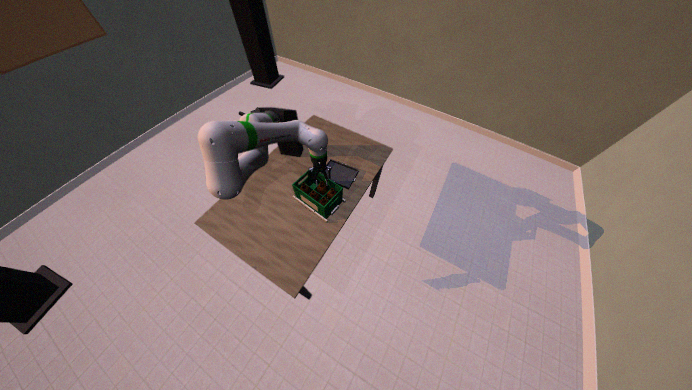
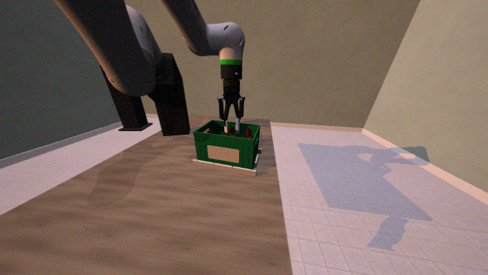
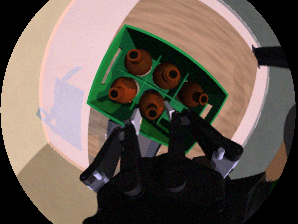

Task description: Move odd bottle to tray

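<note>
A green crate [image 2: 226,144] stands on the wooden table and holds five brown bottles, seen from above in the wrist view [image 3: 156,90]. My gripper [image 2: 231,128] hangs straight down with its fingertips inside the crate's top. In the wrist view the fingers stand apart on either side of the near middle bottle [image 3: 152,104], with small gaps to its neck. The other bottles [image 3: 137,62] [image 3: 168,76] [image 3: 193,94] [image 3: 123,90] stand upright in their cells. The dark grey tray [image 1: 342,173] lies flat just beyond the crate [image 1: 315,189] and is empty.
A pale strip [image 2: 224,166] lies under the crate's front edge. The table's right edge runs close beside the crate and the tray. The robot's dark base [image 2: 169,95] stands at the back left of the table.
</note>
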